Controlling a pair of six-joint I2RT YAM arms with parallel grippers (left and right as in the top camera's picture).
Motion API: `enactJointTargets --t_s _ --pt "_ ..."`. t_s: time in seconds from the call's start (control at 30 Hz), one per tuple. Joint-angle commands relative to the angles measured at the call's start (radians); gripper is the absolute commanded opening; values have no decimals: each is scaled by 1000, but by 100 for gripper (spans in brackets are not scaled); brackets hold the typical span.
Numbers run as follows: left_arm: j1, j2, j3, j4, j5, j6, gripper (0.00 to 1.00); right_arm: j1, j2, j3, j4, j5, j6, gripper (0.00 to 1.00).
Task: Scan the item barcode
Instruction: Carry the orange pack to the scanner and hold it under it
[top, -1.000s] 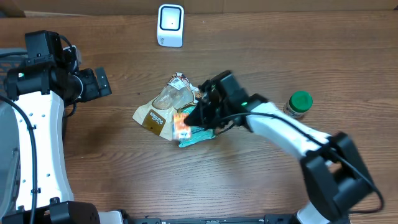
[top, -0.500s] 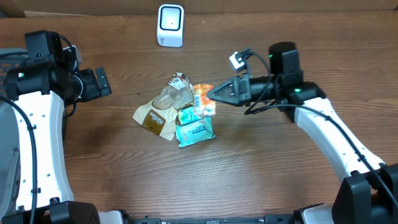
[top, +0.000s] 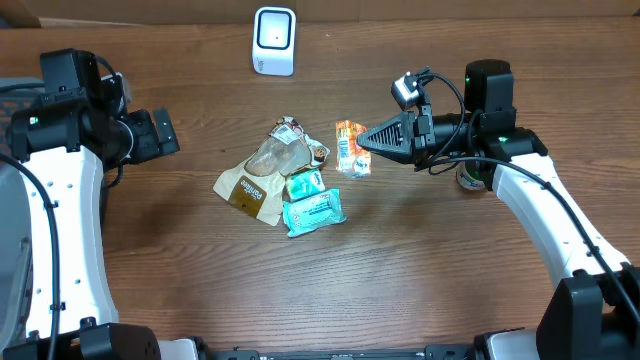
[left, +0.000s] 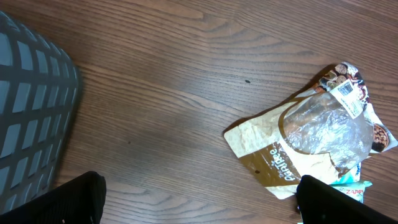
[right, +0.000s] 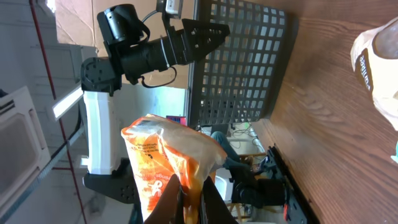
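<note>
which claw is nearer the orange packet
Right. The right claw is shut on the orange packet. The left claw sits open far off, on the other side of the brown bag.

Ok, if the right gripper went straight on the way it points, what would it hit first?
Likely the brown bag, just past the packet it holds; if raised enough, it clears it.

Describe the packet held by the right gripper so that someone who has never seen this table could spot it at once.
Start at the wooden table and find the pile of packets at its middle. Just right of it, pinched in the right gripper, is a small orange packet; its neighbours are a brown bag and teal packets.
</note>
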Motion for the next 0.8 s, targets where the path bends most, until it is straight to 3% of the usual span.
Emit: enactJointTargets --t_s 0.0,0.27,0.6,0.77 --pt "-7 -6 5 1 3 12 100 1 -22 21 29 -14 46 4" --pt "-7 -6 5 1 3 12 100 27 -22 20 77 89 76 4" --pt "-7 -6 5 1 3 12 100 223 -22 20 -191 626 -36 4" --pt "-7 -6 5 1 3 12 100 275 -19 55 -262 763 -53 4"
